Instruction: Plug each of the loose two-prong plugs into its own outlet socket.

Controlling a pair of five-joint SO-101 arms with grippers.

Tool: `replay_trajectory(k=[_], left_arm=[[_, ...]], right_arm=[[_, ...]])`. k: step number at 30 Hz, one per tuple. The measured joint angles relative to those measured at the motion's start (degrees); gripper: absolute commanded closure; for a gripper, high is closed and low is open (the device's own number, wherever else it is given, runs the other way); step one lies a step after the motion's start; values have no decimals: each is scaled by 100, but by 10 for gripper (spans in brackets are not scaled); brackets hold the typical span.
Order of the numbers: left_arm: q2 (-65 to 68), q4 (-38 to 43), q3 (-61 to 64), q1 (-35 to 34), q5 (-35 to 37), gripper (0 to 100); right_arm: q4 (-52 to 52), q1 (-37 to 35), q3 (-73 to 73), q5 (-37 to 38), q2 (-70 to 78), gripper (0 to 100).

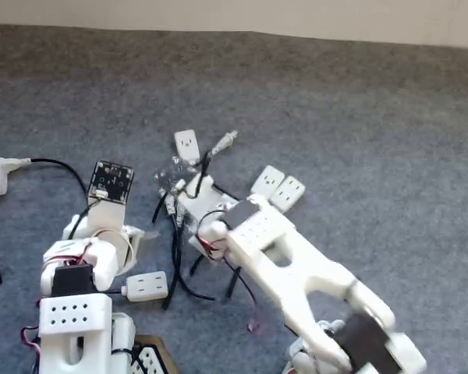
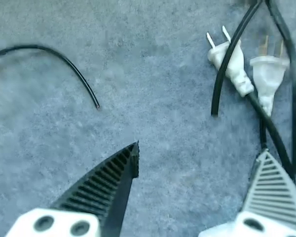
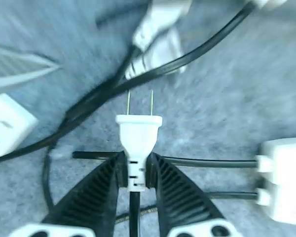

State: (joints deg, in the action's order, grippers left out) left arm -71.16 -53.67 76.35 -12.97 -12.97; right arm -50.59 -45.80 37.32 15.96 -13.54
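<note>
Grasp secured — insertion pending
White two-prong plug [image 3: 138, 131] clamped in the right gripper [image 3: 136, 163], prongs forward over the carpet [image 3: 227, 98]; left gripper [image 2: 200, 150] hangs spread wide. Next, likely — lining prongs up with an outlet socket [image 3: 7, 123].

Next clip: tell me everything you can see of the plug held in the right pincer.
The plug is white and plastic-looking, with a broad flat head narrowing to a ribbed neck. Two thin metal prongs stick straight out of the head, pointing away from the pincer. The right pincer is shut on its neck, a black ridged finger on each side. A black cord leaves its rear between them.
</note>
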Motion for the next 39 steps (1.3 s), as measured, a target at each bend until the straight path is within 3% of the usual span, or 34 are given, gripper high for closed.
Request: replay_trajectory(k=[9,16,19,30,39], left_arm=[[0,-1116,-1723,26,0,641],[-18,-2189,-2840,1160,237,637],[-18,-2215,-2725,1565,308,627],[-53,-1169,-914,1609,211,627],[9,-1099,-448,1600,202,627]], right_arm=[[62,-308,2259,0,-3982,992],[62,-791,2734,0,-4545,992],[-9,-879,2734,-185,-4580,992],[-668,-923,1969,-273,-4589,992],[-1169,-888,1046,-273,-4598,992]])
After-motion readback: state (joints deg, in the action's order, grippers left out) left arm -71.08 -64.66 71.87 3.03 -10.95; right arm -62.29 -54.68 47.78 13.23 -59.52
